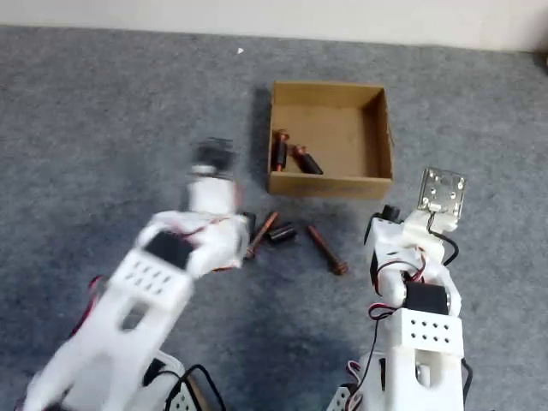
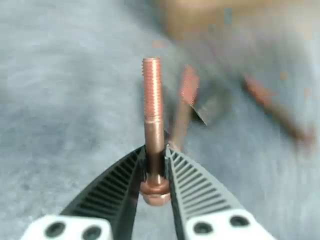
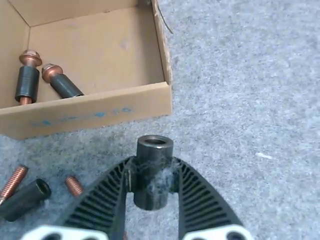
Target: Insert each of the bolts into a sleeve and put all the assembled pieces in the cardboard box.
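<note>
In left hand (image 2: 155, 151), threaded copper bolt (image 2: 152, 100); right hand (image 3: 153, 163), dark cylindrical sleeve (image 3: 154, 175).

Two assembled pieces (image 1: 280, 154) are occupying the left side of the cardboard box (image 1: 330, 185), leaving its right half open; a loose bolt (image 1: 326, 249) and sleeve (image 1: 282, 233) are lying before its front wall.

Right gripper (image 3: 154, 167) clamped on a dark sleeve (image 3: 155, 150) in front of the cardboard box (image 3: 100, 112).
In the centre foreground the sleeve stands upright between the ribbed black fingers (image 3: 107, 195), its open bore facing up. Behind it the box rests on grey carpet (image 3: 240, 100). Two assembled pieces (image 3: 28, 80) lie side by side inside, near the front wall, bolt heads pointing away from it. Outside the box, a second sleeve (image 3: 25, 197) lies on the carpet between two copper bolt ends (image 3: 74, 185).
</note>
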`<state>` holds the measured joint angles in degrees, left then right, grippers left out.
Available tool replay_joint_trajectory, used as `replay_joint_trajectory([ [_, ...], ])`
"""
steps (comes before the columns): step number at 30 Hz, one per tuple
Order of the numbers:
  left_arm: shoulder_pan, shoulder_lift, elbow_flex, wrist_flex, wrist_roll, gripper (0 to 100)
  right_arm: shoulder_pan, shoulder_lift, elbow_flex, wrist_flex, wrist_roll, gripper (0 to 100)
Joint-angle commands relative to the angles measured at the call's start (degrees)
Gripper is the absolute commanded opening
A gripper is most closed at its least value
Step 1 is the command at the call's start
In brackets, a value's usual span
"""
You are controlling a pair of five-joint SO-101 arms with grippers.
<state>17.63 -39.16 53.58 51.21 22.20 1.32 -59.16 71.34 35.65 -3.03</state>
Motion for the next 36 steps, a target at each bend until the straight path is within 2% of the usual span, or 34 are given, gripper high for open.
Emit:
replay_joint_trajectory([
  [1,-6.9,-16.7,16.1,-18.4,24.2,1,0.7,-1.4,-0.3,-1.7,-0.2,0.5],
  [3,-7.8,-22.5,23.4,-25.2,30.2,1,0.7,-1.4,-0.3,-1.7,-0.2,0.5],
  [5,-7.8,-27.6,29.0,-30.0,30.9,1,0.7,-1.4,-0.3,-1.7,-0.2,0.5],
  [8,-8.5,-33.5,31.8,-30.7,31.1,1,0.7,-1.3,-0.3,-1.7,-0.2,0.5],
  [13,-12.4,-36.2,31.6,-26.0,33.6,1,0.6,-1.2,-0.3,-1.7,-0.2,0.5],
  [20,-9.8,-36.4,29.7,-19.4,33.8,23,0.5,-1.2,-0.3,-1.7,-0.2,0.5],
  [23,-9.3,-36.6,27.8,-16.7,33.8,21,0.5,-1.1,-0.2,-1.7,-0.2,0.5],
  [26,-9.8,-36.6,25.7,-14.7,33.3,13,0.5,-1.1,-0.2,-1.7,-0.2,0.5],
  [30,-13.7,-36.2,20.8,-10.3,24.9,2,0.6,-1.1,-0.2,-1.6,-0.2,0.5],
  [33,-16.7,-36.2,18.0,-7.6,17.1,1,0.6,-1.1,-0.2,-1.6,-0.2,0.5],
  [36,-17.2,-36.1,15.7,-5.2,13.1,1,0.5,-1.1,-0.2,-1.6,-0.2,0.5],
])
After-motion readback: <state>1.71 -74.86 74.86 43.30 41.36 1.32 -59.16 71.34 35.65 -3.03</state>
